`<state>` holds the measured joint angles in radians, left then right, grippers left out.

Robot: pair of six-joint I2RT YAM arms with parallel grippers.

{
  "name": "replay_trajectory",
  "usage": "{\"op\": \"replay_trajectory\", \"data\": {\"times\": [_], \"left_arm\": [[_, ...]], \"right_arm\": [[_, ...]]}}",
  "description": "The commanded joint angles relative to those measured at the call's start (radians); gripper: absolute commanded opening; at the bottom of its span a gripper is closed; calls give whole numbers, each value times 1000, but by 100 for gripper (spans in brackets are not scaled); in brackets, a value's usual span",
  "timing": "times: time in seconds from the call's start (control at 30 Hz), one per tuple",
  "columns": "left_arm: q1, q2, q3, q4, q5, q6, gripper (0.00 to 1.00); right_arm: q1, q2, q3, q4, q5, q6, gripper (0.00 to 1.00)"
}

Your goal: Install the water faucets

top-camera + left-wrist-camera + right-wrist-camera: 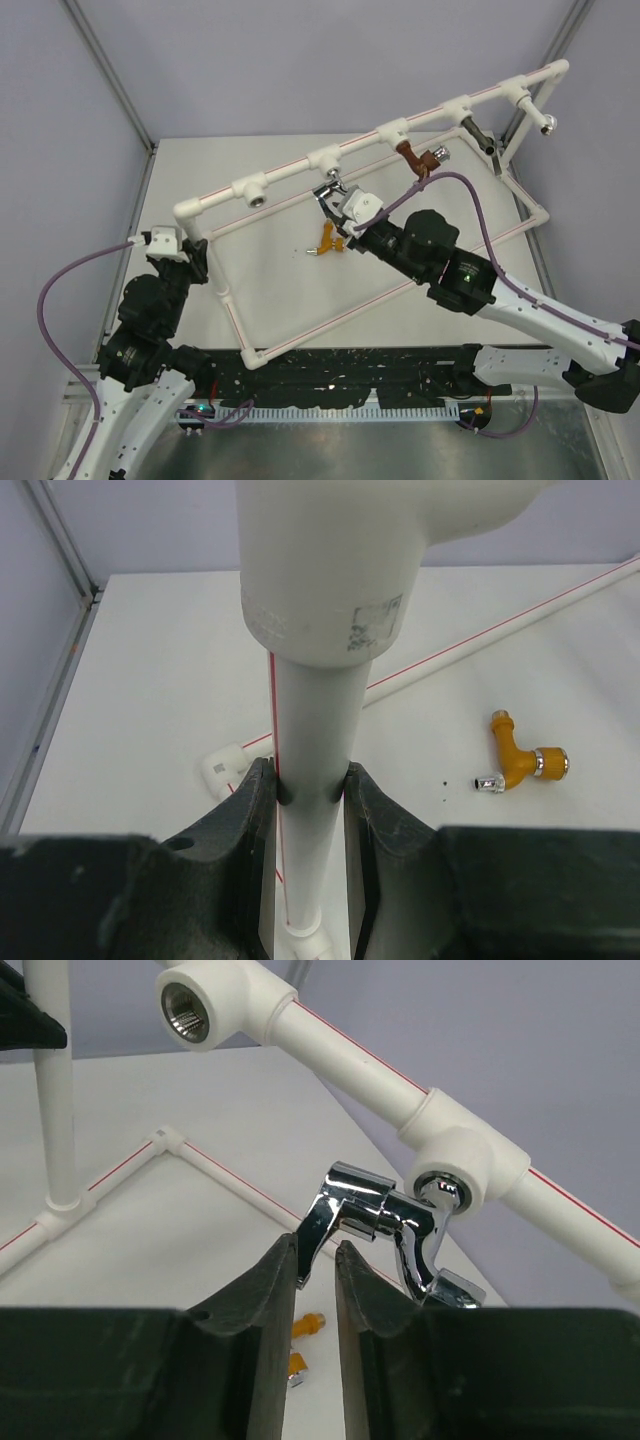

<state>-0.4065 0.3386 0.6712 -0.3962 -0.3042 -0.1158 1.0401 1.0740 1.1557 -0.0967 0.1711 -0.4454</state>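
Note:
My left gripper [192, 250] is shut on the upright post [310, 710] of the white pipe frame [300, 170]; it also shows in the left wrist view [310, 780]. My right gripper [336, 205] is opening at the handle of the chrome faucet [385, 1220], whose threaded end sits at a tee socket [460, 1175]. In the right wrist view the handle's lower end is between the parted fingertips. The orange-yellow faucet [328, 241] lies on the table, also seen from the left wrist [515, 760]. The red-brown faucet [412, 157] and dark grey faucet [482, 135] hang from sockets further right.
An empty tee socket [258, 190] with a metal thread is left of the chrome faucet, also in the right wrist view [190, 1005]. The frame's base rails [300, 335] lie on the white table. Metal enclosure posts [110, 75] stand at the back corners.

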Motion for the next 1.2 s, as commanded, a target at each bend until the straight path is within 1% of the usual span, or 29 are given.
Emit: {"op": "replay_trajectory", "data": {"times": [0.0,0.03,0.07,0.13,0.27,0.33,0.47,0.6,0.67,0.7,0.77,0.8,0.83,0.87,0.9,0.93,0.97,1.0,1.03,1.1,1.17], "left_arm": [[-8,33,-7,-78,19,-5,0],[-6,36,-5,-73,16,-7,0],[-2,37,-5,-70,16,-7,0],[11,51,2,-67,19,-15,0],[38,112,30,-56,27,-41,0],[55,154,54,-46,36,-56,0],[100,249,119,-24,48,-79,0],[124,361,189,13,30,-76,0],[138,408,224,16,33,-84,9],[140,425,238,14,33,-87,19],[138,422,257,4,37,-91,42],[140,404,258,3,37,-91,56],[140,384,255,3,28,-90,67],[140,357,251,2,21,-84,76],[140,334,242,-3,7,-78,83],[140,301,235,-15,-7,-78,87],[140,271,231,-30,-18,-76,91],[140,245,225,-47,-24,-74,93],[140,209,216,-61,-29,-76,95],[140,139,188,-79,-32,-74,100],[140,58,147,-81,-44,-76,100]], "right_arm": [[-15,-95,-126,53,117,49,32],[-20,-133,-143,63,137,62,34],[-44,-149,-180,66,146,89,44],[-83,-219,-241,63,163,146,56],[-185,-357,-397,69,148,307,66],[-224,-440,-469,69,162,374,70],[-256,-589,-591,61,283,480,73],[-258,-735,-694,58,407,499,74],[-258,-802,-728,60,451,479,75],[-259,-830,-746,64,465,455,76],[-258,-925,-761,68,505,417,78],[-259,-947,-768,72,519,401,78],[-258,-994,-778,81,527,367,80],[-258,-1014,-783,86,542,352,81],[-258,-1055,-792,91,551,328,84],[-259,-1069,-797,92,570,311,85],[-258,-1110,-806,91,590,286,88],[-258,-1129,-810,133,600,277,92],[-258,-1155,-818,141,613,260,95],[-259,-1192,-832,170,625,241,95],[-258,-1215,-840,192,637,221,95]]}}
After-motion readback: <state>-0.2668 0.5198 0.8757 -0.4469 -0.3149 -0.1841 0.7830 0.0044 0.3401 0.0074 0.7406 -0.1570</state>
